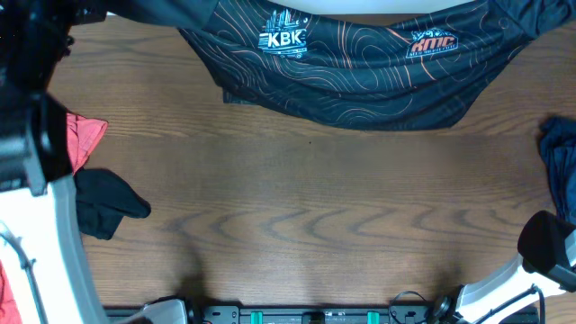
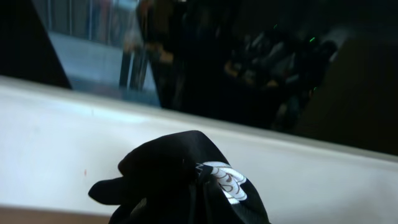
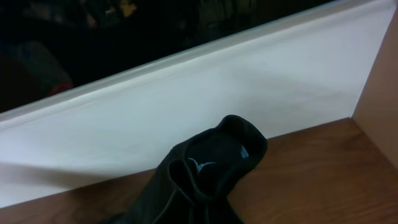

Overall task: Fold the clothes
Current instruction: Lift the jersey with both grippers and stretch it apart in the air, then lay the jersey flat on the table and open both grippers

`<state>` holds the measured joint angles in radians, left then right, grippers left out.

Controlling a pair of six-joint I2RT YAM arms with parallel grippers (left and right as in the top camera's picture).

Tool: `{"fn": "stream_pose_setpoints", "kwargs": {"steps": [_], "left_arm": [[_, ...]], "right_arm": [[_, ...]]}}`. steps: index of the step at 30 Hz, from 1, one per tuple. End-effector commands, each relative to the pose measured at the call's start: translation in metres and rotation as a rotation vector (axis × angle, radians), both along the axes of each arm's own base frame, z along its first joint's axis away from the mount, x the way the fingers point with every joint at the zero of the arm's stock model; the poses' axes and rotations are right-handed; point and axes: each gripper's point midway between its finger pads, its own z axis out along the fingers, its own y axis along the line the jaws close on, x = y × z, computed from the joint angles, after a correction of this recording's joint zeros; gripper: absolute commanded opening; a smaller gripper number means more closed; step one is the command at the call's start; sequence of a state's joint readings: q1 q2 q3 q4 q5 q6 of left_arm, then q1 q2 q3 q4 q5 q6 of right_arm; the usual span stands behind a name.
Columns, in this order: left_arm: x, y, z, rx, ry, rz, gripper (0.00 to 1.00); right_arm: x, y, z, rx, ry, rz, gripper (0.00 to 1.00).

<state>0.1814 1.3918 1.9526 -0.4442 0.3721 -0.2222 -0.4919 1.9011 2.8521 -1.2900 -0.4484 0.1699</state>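
The black jersey (image 1: 360, 72) with orange-red contour lines and white "KBK" and orange logos hangs stretched along the table's far edge, its top out of frame. In the left wrist view a bunch of its black cloth with a white logo (image 2: 186, 180) fills my left gripper (image 2: 189, 214); the fingers are hidden under it. In the right wrist view a bunched black fold (image 3: 208, 171) sits in my right gripper (image 3: 208, 214), fingers also hidden, above the wooden table.
A red T-shirt (image 1: 83, 137) and a black piece (image 1: 103, 202) lie at the left edge. A dark blue piece (image 1: 560, 166) lies at the right edge. White arm bases stand at front left (image 1: 45, 243) and front right (image 1: 540, 261). A white wall (image 3: 186, 93) runs behind.
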Motion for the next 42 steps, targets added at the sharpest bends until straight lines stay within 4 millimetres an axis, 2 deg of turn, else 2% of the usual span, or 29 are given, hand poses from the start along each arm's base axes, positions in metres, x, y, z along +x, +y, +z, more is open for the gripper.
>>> {"fn": "stream_pose_setpoints", "kwargs": {"steps": [1, 4, 7, 11, 16, 18, 22, 24, 26, 29, 32, 34, 37, 39, 40, 42], "left_arm": [[-0.070, -0.013, 0.065, 0.081, -0.188, -0.001, 0.06], [-0.102, -0.019, 0.074, 0.096, -0.211, 0.001, 0.06], [-0.128, -0.024, 0.073, 0.110, -0.207, 0.003, 0.06], [-0.153, -0.029, 0.067, 0.123, -0.185, 0.004, 0.06], [-0.178, -0.034, 0.058, 0.125, -0.156, 0.003, 0.06], [-0.185, -0.035, 0.058, 0.127, -0.161, 0.003, 0.06], [-0.185, -0.029, 0.059, 0.152, -0.164, 0.043, 0.06], [-0.172, -0.023, 0.053, 0.145, -0.134, 0.062, 0.06], [-0.148, -0.019, 0.042, 0.136, -0.083, 0.058, 0.06], [-0.101, -0.010, 0.018, 0.092, 0.021, 0.051, 0.06], [-0.045, 0.000, -0.019, 0.057, 0.148, 0.043, 0.06], [-0.005, 0.007, -0.053, 0.035, 0.246, 0.036, 0.06], [0.053, 0.012, -0.116, 0.002, 0.404, -0.005, 0.06], [0.082, 0.013, -0.157, -0.021, 0.494, -0.032, 0.06], [0.100, 0.014, -0.185, -0.033, 0.551, -0.044, 0.06], [0.121, 0.014, -0.221, -0.044, 0.618, -0.052, 0.06]], "right_arm": [[-0.033, 0.020, 0.037, -0.094, -0.087, 0.005, 0.01], [-0.056, 0.028, 0.052, -0.131, -0.115, -0.023, 0.01], [-0.080, 0.037, 0.062, -0.151, -0.133, -0.048, 0.01], [-0.109, 0.047, 0.071, -0.168, -0.149, -0.076, 0.01], [-0.142, 0.062, 0.083, -0.187, -0.188, -0.088, 0.01], [-0.151, 0.061, 0.086, -0.193, -0.198, -0.119, 0.01], [-0.154, 0.051, 0.078, -0.160, -0.165, -0.182, 0.01], [-0.143, 0.045, 0.064, -0.130, -0.110, -0.188, 0.01], [-0.124, 0.035, 0.044, -0.102, -0.036, -0.186, 0.01], [-0.088, 0.018, 0.006, -0.046, 0.091, -0.183, 0.01], [-0.052, 0.003, -0.032, -0.003, 0.202, -0.170, 0.01], [-0.028, -0.006, -0.060, 0.028, 0.275, -0.162, 0.01], [0.005, -0.017, -0.104, 0.067, 0.384, -0.147, 0.01], [0.024, -0.022, -0.132, 0.088, 0.445, -0.137, 0.01], [0.034, -0.025, -0.149, 0.101, 0.484, -0.130, 0.01], [0.049, -0.026, -0.176, 0.113, 0.540, -0.114, 0.01]]}}
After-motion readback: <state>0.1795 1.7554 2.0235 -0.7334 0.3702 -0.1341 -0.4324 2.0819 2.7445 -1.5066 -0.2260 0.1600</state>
